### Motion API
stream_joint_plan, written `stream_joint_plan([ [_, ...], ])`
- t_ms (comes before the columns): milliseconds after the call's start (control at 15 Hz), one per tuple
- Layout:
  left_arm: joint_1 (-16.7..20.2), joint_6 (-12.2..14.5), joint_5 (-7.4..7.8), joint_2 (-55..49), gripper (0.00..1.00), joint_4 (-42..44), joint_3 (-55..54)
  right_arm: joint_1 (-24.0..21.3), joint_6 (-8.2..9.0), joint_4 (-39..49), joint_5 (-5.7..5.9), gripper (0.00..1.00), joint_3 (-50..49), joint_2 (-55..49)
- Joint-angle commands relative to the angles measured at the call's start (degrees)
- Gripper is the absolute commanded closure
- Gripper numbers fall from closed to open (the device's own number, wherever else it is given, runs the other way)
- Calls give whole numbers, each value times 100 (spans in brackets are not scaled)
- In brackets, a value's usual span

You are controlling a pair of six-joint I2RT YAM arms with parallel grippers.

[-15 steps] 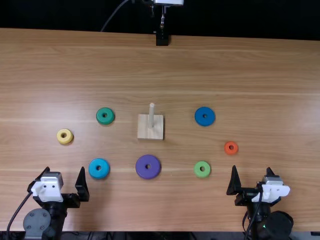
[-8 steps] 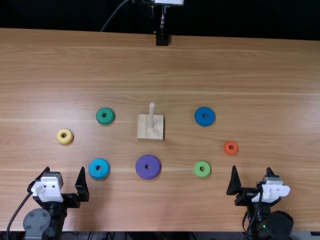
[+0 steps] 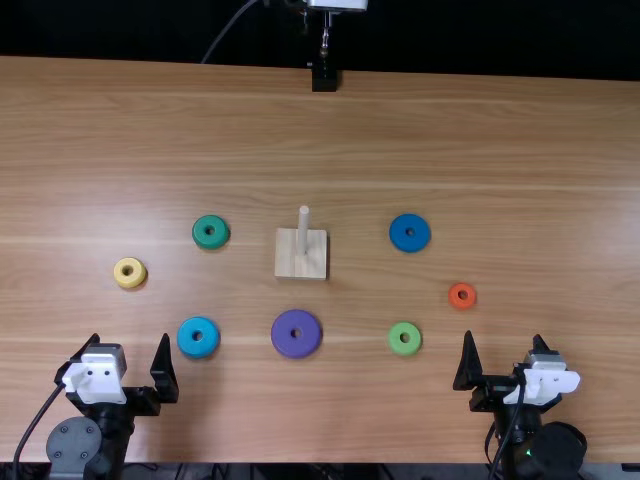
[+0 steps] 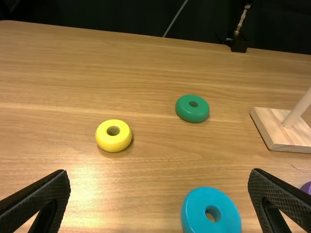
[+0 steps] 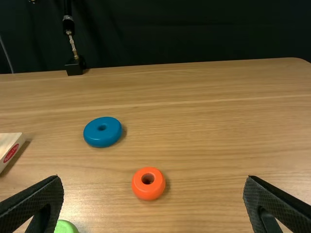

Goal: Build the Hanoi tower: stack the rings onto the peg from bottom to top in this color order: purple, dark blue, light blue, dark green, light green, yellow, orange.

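Plainly, the left gripper (image 3: pixel 130 340) is holding its fingers wide apart at the table's near side, and the right gripper (image 3: pixel 503 338) is doing the same. Just beyond the left one, the light blue ring (image 3: pixel 187 343) is lying flat; the yellow ring (image 3: pixel 130 283) and dark green ring (image 3: pixel 210 242) are resting farther out. The orange ring (image 3: pixel 462 304) is sitting near the right gripper, with the light green ring (image 3: pixel 405 350) and dark blue ring (image 3: pixel 400 238) also lying flat. Between the two groups, the purple ring (image 3: pixel 283 335) is resting just nearside of the square wooden base (image 3: pixel 290 265), whose peg (image 3: pixel 303 230) is standing bare. The brown table (image 3: pixel 480 130) is showing lengthwise grain and catching a pale sheen on its left. Beyond its far edge, a black backdrop (image 3: pixel 120 30) is hanging, and a small black stand (image 3: pixel 324 78) is standing at that edge.
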Motion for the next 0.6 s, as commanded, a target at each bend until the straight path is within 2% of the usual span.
stream_joint_plan([
  [0, 31, 28, -23, -99, 0, -453, -589, -49, 5, -401, -8, 0, -363, -73],
  [533, 31, 38, -23, -99, 0, -453, -589, -22, -16, -433, 2, 0, -258, -73],
])
